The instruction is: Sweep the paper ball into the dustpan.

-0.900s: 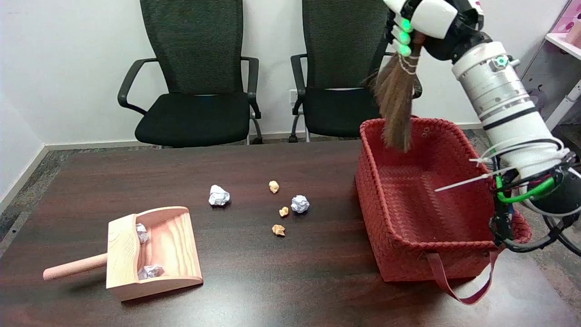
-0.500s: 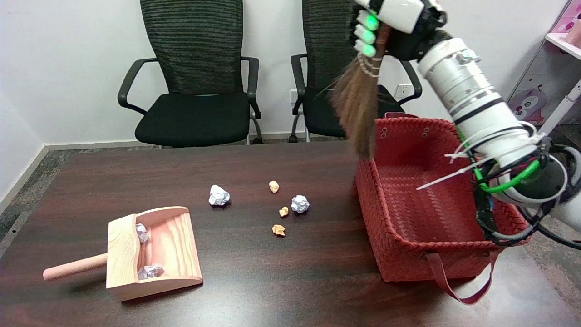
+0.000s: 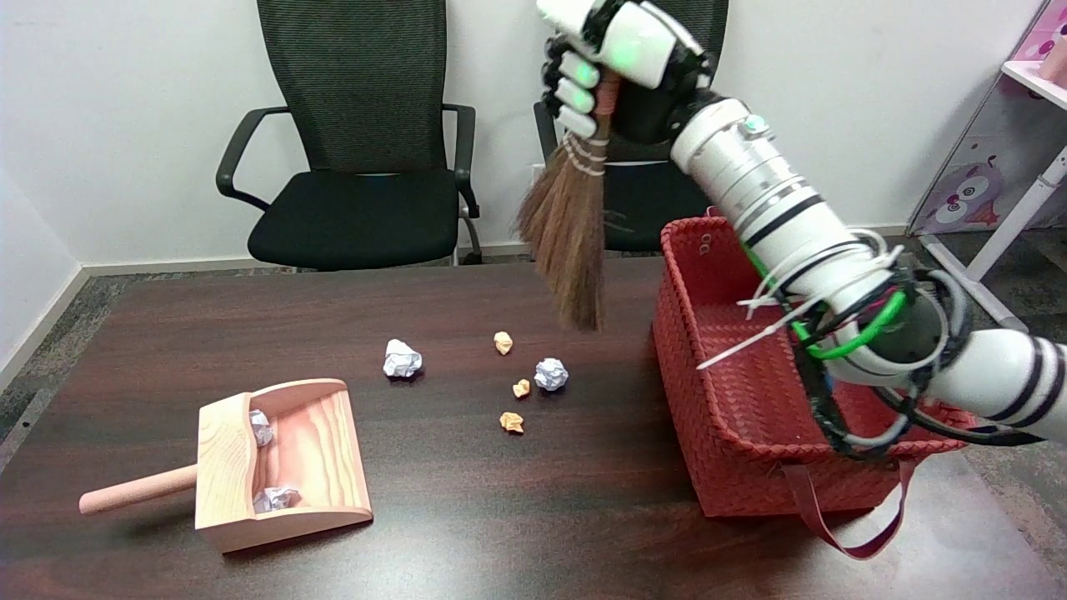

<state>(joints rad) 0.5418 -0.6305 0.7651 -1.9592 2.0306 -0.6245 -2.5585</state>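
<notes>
Two white paper balls (image 3: 402,358) (image 3: 551,374) lie on the tabletop (image 3: 517,508) right of the dustpan (image 3: 283,462) (mouth facing them). Right hand (image 3: 613,67), fingers wrapped round the broom (image 3: 571,242), should lower the bristles beyond the farther ball, then stroke toward the dustpan.

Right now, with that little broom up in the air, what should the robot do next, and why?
Probably lower the broom to the table just right of the white paper ball. The right hand grips the broom's handle with the bristles hanging above the table, touching nothing, and the dustpan lies far left, so a leftward sweep must start behind the ball.
</notes>
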